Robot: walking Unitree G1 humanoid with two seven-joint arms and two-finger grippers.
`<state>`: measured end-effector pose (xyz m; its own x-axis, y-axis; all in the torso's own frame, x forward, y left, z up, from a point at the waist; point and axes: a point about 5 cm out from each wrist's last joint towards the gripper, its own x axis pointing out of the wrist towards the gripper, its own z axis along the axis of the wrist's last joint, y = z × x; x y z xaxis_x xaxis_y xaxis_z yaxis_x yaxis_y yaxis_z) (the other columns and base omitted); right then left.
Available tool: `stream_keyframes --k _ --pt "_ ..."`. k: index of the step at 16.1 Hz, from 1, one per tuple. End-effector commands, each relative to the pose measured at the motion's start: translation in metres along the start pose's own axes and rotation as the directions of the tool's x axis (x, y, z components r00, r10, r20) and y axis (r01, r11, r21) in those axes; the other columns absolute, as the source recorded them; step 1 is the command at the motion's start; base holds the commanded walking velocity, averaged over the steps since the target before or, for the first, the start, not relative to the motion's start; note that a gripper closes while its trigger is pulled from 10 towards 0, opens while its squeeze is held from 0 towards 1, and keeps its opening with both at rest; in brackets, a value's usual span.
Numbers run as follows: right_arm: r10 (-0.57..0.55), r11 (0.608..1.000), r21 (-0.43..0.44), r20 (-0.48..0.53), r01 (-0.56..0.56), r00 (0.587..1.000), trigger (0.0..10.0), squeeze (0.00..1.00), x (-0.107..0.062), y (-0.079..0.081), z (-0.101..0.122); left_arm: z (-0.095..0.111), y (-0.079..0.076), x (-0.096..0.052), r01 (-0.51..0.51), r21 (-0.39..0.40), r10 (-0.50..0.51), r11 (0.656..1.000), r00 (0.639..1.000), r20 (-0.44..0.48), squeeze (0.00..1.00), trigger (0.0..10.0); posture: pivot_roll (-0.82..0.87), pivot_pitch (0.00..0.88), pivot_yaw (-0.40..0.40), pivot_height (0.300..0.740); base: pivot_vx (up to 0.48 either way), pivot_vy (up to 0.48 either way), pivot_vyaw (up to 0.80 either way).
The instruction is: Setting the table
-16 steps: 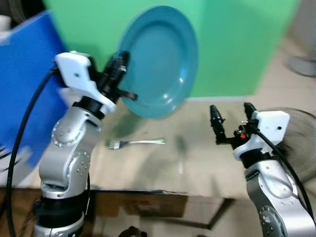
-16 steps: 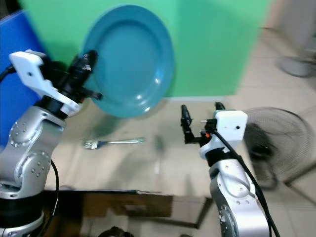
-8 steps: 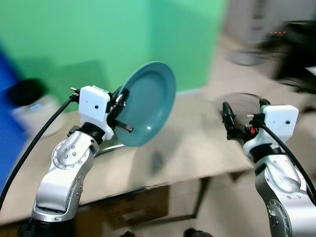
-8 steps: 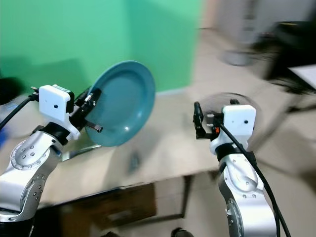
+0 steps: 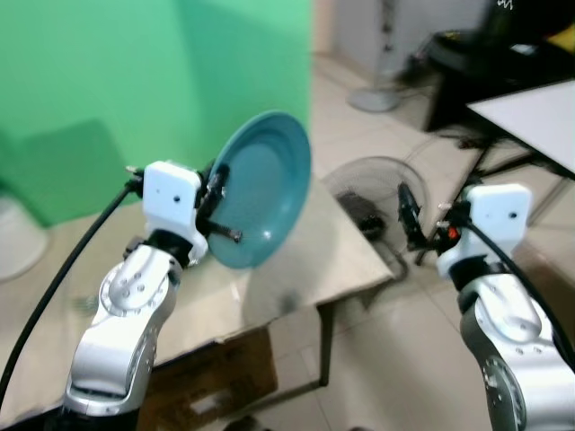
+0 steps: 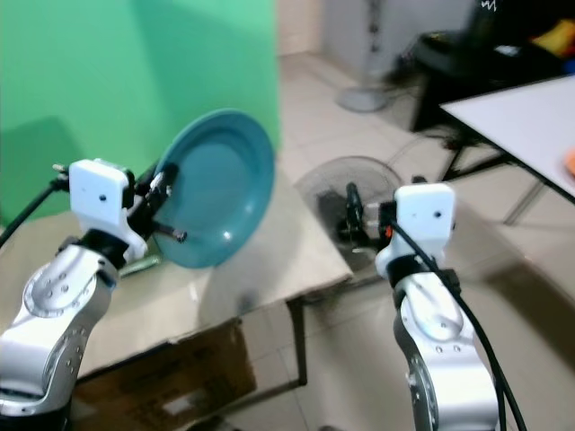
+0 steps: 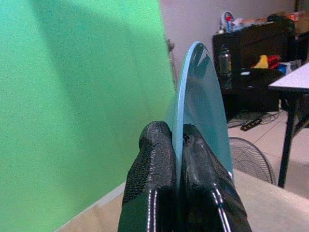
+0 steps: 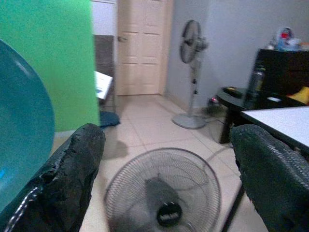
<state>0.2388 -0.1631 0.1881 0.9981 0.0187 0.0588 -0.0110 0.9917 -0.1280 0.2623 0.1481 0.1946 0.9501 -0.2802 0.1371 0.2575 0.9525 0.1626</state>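
Left eye view, item 1: teal plate [image 5: 263, 190], standing on edge in the air above the wooden table [image 5: 355, 260], its face turning toward 3 o'clock.
Item 2: left gripper [image 7: 177, 145], raised at 9 o'clock of the plate; its 2 black fingers [image 7: 152, 164] are pressing together on the plate's rim, 1 on each face, with no gap but the rim itself.
Item 3: right gripper [image 8: 166, 183], hovering at 3 o'clock off the table's edge, well apart from the plate; its 2 fingers are standing wide apart and gripping nothing.
Item 4: floor fan [image 8: 163, 193], standing tilted on the tiled floor just beyond the table's 3 o'clock end, showing between the right gripper's fingers.
Item 5: green backdrop [image 5: 135, 81], standing behind the table at 12 o'clock.
Item 6: white table [image 6: 512, 103] and dark cabinet [image 6: 467, 54], occupying the room at 2 o'clock.
Item 7: standing fan [image 8: 192, 77], upright near the door [image 8: 140, 46].
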Motion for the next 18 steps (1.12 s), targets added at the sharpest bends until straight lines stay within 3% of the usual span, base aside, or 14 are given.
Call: stream_keyframes --k 1,11,15,18 --pt "-0.012 1.0 -0.003 -0.018 0.012 1.0 10.0 0.0 0.0 -0.002 -0.002 -0.002 -0.002 0.0 0.003 0.0 -0.003 1.0 1.0 -0.013 0.0 10.0 0.06 0.0 0.073 0.74 0.0 0.0 -0.8" --pt "-0.045 0.999 0.007 -0.088 0.046 0.995 10.0 0.0 -0.004 -0.005 -0.012 -0.008 -0.007 -0.002 0.006 -0.017 -0.007 1.0 0.999 -0.044 0.0 10.0 0.06 0.0 0.072 0.74 0.0 0.0 -0.8" --pt "-0.034 0.999 0.017 -0.061 0.035 0.998 10.0 0.0 -0.003 -0.005 -0.008 0.006 -0.007 0.003 0.008 -0.019 -0.007 1.0 0.998 0.059 0.0 10.0 0.05 0.0 0.077 0.74 0.0 0.0 -0.8" --pt "-0.037 0.999 0.024 -0.05 0.039 0.998 10.0 0.0 -0.004 -0.005 -0.006 0.008 -0.006 0.005 0.005 -0.057 0.0 0.998 0.997 0.078 0.0 10.0 0.05 0.0 0.079 0.74 0.0 0.0 -0.8"
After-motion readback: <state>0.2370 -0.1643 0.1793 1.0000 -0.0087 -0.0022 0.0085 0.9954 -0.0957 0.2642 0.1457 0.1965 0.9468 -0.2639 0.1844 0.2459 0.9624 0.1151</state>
